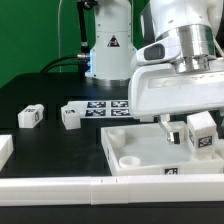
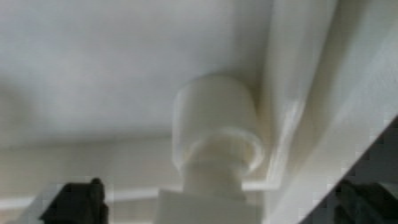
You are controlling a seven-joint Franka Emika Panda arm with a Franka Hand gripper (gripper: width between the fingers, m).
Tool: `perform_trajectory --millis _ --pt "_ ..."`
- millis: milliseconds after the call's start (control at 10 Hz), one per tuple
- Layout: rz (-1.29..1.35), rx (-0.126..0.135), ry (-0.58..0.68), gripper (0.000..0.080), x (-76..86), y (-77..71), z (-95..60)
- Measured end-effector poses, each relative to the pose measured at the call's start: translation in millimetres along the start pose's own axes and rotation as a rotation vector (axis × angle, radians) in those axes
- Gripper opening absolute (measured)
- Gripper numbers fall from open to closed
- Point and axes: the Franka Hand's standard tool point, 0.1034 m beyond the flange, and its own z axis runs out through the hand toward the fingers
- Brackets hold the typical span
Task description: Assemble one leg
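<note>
Running along the near edge of the black worktop [image 1: 45, 140], a long white bar [image 1: 90, 185] lies just in front of the white tray [image 1: 120, 150]. The tray's raised rim fences a shallow floor. Over the corner of the tray at the exterior view's right sits the leg [image 1: 203, 131], a small tagged cube. The gripper [image 1: 190, 132] hangs just above it, with one dark finger beside the cube and a slim gap between them.

Only the wrist view shows both fingertips [image 2: 80, 200]. There the jaws stand apart, and a blurred, rounded white part [image 2: 222, 130] lies between them with pale surfaces on either side. Whether that part belongs to the leg cannot be told. The wrist view shows only a strip of the worktop beyond the tray.

Only the exterior view shows the open room. Bare worktop spreads toward the exterior view's left, where a white piece [image 1: 5, 150] is cut by the frame's edge. Farther back, two more tagged blocks [image 1: 30, 116] lie well apart from the tray. Behind them lies the marker board [image 1: 108, 105], then the arm's base [image 1: 108, 50].
</note>
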Motion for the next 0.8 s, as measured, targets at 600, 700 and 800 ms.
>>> perform_trajectory --millis 600,700,800 --pt "0.02 0.084 -0.436 0.0649 15.7 -2.7 -11.6" --pt "0.014 0.097 -0.519 0.0649 17.3 -4.1 -12.6" --pt "0.016 0.097 -0.507 0.0649 26.5 -2.0 -8.8"
